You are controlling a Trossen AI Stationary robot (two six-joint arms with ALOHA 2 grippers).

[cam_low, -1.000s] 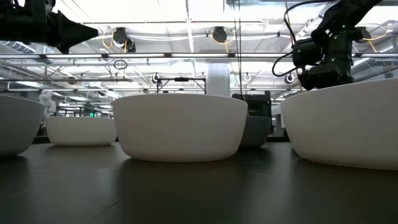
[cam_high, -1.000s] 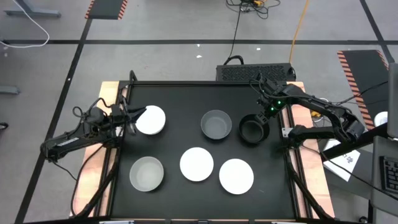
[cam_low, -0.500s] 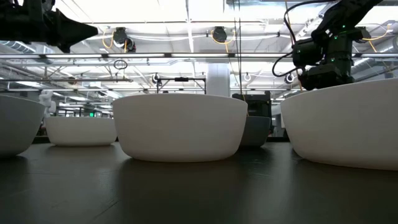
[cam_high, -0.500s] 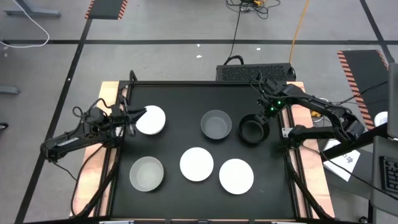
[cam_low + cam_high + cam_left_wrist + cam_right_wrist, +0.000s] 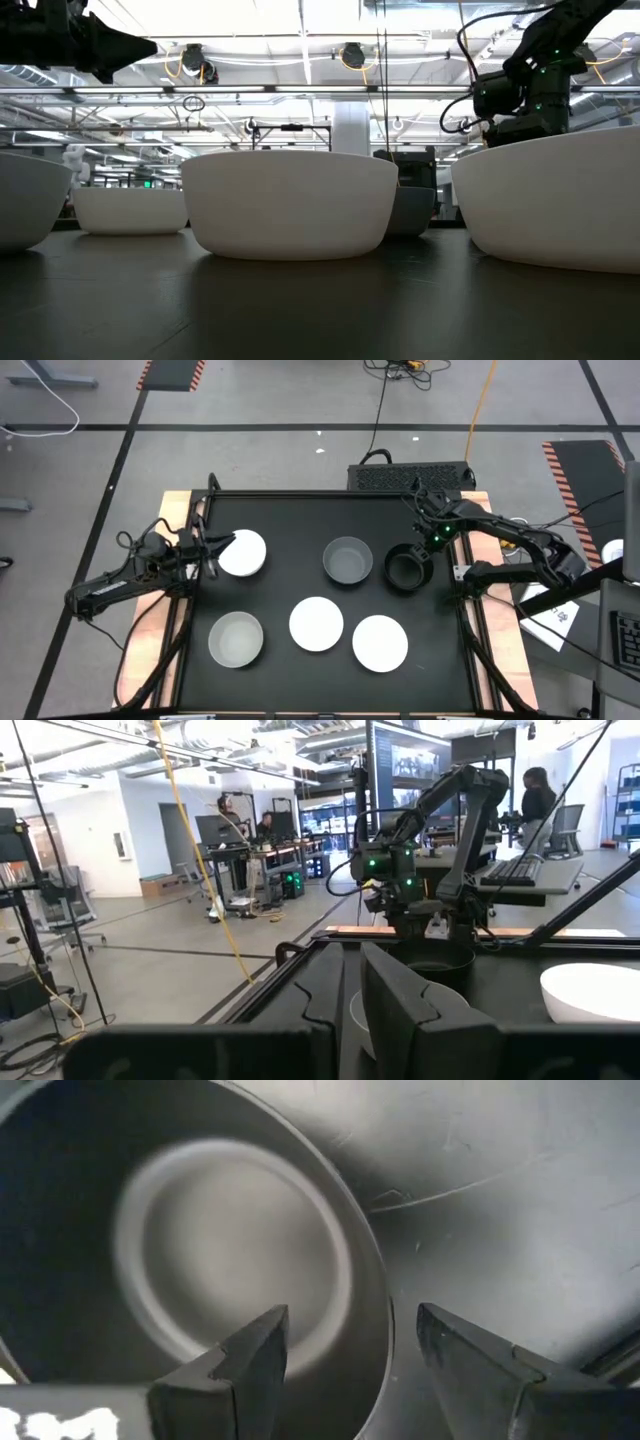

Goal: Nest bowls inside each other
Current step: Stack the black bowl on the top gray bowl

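Six small bowls stand on their bases on the black table top. The black bowl (image 5: 406, 568) is at the right, and my right gripper (image 5: 424, 550) hangs over its far right rim. In the right wrist view that gripper (image 5: 350, 1320) is open, with one finger inside the black bowl (image 5: 200, 1250) and one outside, the rim between them and untouched. My left gripper (image 5: 214, 550) is shut and held above the table just left of a white bowl (image 5: 243, 552). Two more white bowls (image 5: 317, 623) (image 5: 380, 642) and two grey bowls (image 5: 347, 559) (image 5: 236, 638) stand apart.
The table top (image 5: 280, 520) has a raised dark rim with wooden strips (image 5: 172, 610) outside it. A dark box (image 5: 410, 475) sits behind the far edge. Bare surface lies along the far side and between the bowls. People stand in the room beyond (image 5: 535, 790).
My right arm has shifted slightly down and toward the table's front above the black bowl. The bowls and my left arm have stayed where they were.
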